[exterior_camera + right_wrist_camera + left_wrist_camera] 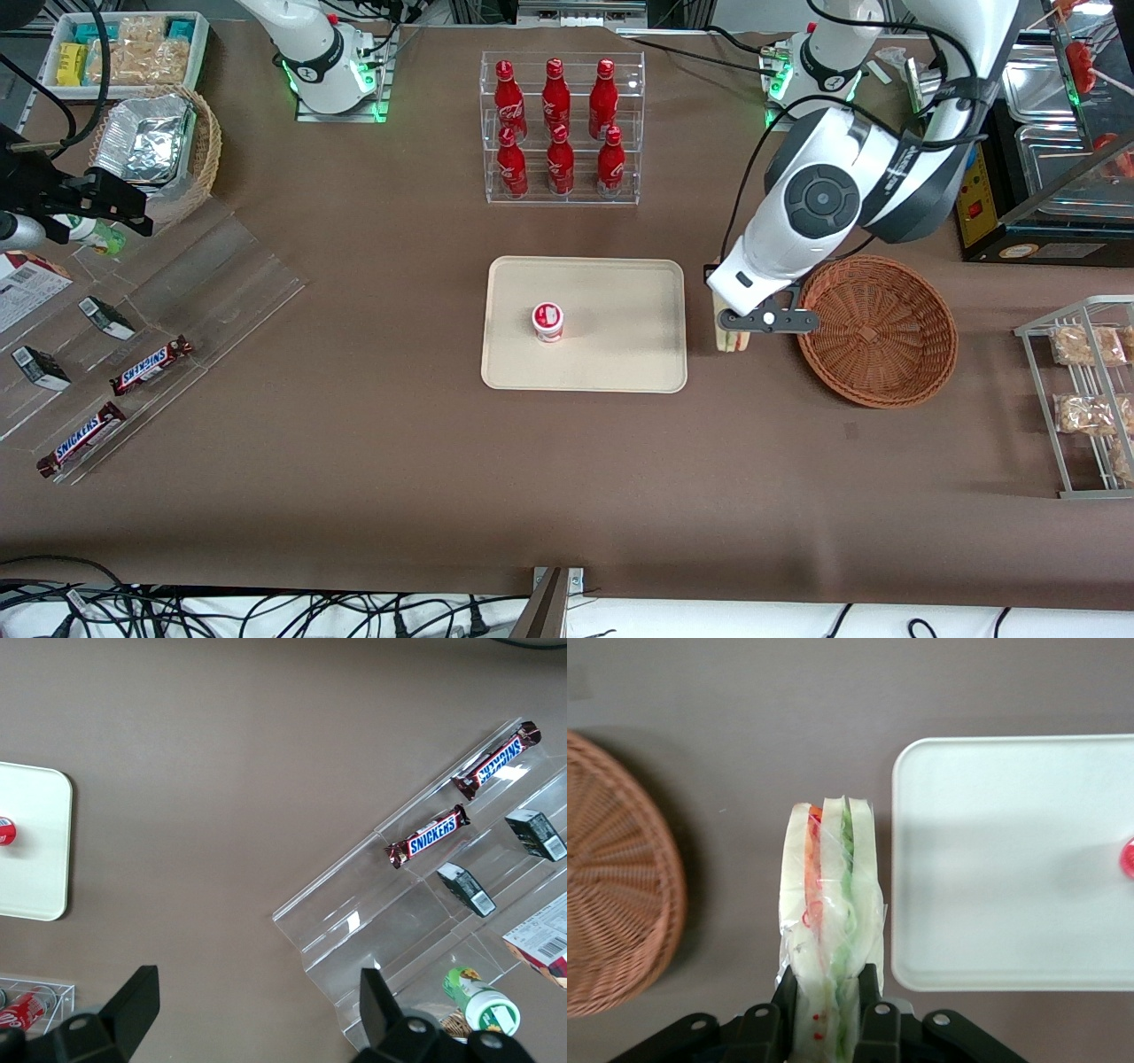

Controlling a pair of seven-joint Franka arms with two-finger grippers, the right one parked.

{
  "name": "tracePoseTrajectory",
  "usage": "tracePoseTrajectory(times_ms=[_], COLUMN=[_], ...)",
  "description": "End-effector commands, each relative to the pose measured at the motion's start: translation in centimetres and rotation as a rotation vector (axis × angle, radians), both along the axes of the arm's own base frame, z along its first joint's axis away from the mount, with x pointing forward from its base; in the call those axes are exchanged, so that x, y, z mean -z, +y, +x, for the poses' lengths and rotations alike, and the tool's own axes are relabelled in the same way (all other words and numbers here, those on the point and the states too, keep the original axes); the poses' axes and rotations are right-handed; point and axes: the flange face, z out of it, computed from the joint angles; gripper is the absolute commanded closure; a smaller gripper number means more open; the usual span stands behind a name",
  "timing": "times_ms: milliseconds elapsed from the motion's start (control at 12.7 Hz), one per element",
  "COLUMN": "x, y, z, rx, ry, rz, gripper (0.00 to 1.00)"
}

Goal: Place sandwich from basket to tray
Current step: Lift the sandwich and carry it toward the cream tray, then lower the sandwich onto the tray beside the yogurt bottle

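My left gripper [737, 330] [827, 992] is shut on the sandwich [730, 339] [829, 895], a clear-wrapped wedge of pale bread with red and green filling. It hangs over the brown tabletop in the gap between the reddish-brown wicker basket [879, 330] [616, 895] and the cream tray [620, 354] [992, 842]. The black fingers [871, 988] press both bread faces. The basket holds nothing that I can see. A small red-and-white cup [547, 321] stands on the tray.
A clear stand with several red bottles [560, 128] sits farther from the front camera than the tray. A wire rack of snacks [1085, 390] stands at the working arm's end. An acrylic display with Snickers bars [151, 365] lies toward the parked arm's end.
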Motion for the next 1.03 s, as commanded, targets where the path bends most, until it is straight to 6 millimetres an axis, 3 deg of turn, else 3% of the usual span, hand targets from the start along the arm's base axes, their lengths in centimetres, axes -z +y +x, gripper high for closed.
tracePoseTrajectory(times_ms=[0,237,553,947], x=[1.2,2.3,5.8,8.8], y=[-2.3,-5.6,-9.8,-11.7], z=[-0.7,-2.1,-4.1,-4.7], rx=[-0.023,-0.056,-0.033,-0.051], ry=[-0.015,-0.052,-0.103,-0.154], rz=[-0.025,-0.036,0.016,0.035], gripper=[0.7,0.7,0.7,0.7])
